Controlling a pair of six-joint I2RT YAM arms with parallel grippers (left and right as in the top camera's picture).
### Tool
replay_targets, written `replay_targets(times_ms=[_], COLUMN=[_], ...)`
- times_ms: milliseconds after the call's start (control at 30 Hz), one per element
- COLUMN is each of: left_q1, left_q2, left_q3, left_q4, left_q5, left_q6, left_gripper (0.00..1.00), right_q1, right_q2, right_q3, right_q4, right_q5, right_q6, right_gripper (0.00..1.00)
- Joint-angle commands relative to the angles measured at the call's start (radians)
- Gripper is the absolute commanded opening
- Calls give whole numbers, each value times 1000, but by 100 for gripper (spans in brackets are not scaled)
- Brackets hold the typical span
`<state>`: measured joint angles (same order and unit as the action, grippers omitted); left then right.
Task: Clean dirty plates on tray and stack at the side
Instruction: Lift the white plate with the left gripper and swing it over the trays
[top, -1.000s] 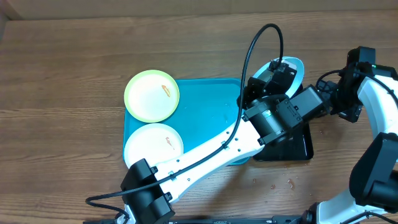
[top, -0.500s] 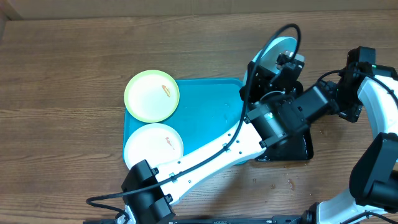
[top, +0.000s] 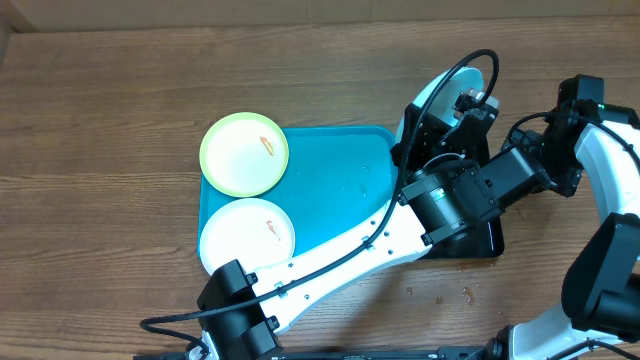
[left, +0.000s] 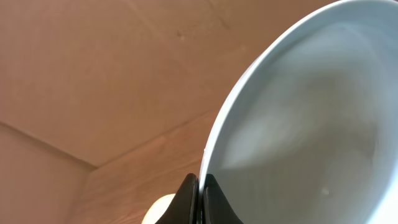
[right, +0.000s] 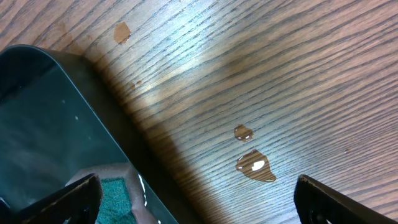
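A light cyan plate (top: 438, 84) hangs tilted on edge over the tray's back right corner, with my left gripper (top: 447, 118) shut on its rim. The left wrist view shows the two fingertips of the left gripper (left: 200, 178) pinching the plate's edge, and the plate's pale face (left: 298, 112) fills the right side. A yellow-green plate (top: 244, 154) with an orange smear lies on the cyan-blue tray (top: 335, 185) at back left. In front of it a white plate (top: 247, 232) is smeared too. My right gripper (right: 198, 182) stands open and empty above the table.
A glossy black tray (top: 478, 238) sits right of the blue tray, largely under my left arm. In it lies a green sponge (right: 115, 194). Wet drops (right: 255, 165) dot the wood beside the black tray (right: 50, 112). My right gripper (top: 512, 168) hovers close to the left wrist.
My left gripper has raised the light cyan plate and swung it toward the back right, tipping it further onto its edge. The right arm has stayed put.
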<state>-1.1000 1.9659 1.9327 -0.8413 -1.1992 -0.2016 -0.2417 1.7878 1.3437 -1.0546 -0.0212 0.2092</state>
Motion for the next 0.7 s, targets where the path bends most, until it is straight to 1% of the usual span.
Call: replay_targets(times_ms=[0,233,300,333,400,467,500,533,567,600,633,667], left_q1=[2,1,0,8,7,-18,-33,-45,-53,-56,-57,-58], left_q2=[2,2,2,2,2,2,2,2,2,2,2,2], left_q3=[28,28,28,28,28,28,28,28,28,28,28,28], left_q4=[4,1,3,9,16,-1,-7,-3,12,34,52,63], left_q5=[21,39,-27,-129,-101,-61,-86,-141,-216,-256,-242,-197], left_q6=[7,-16,43,41,42,76,114,137,129,101,83,82], left_gripper=[4,4,4,4,4,4,4,4,4,4,4,4], right_q1=[-2,-2,-2,-2,-2,-2,-2,-2,-2,-2,-2,-2], right_q2=[-13,-13,-13,-13,-13,-13,-13,-13,-13,-13,-13,-13], right_q3=[13,13,13,13,13,13,13,13,13,13,13,13], right_q4=[6,6,6,6,6,6,6,6,6,6,6,6], right_q5=[2,2,2,2,2,2,2,2,2,2,2,2], right_q6=[4,4,4,4,4,4,4,4,4,4,4,4], right_gripper=[100,100,100,100,100,100,100,100,100,100,100,100])
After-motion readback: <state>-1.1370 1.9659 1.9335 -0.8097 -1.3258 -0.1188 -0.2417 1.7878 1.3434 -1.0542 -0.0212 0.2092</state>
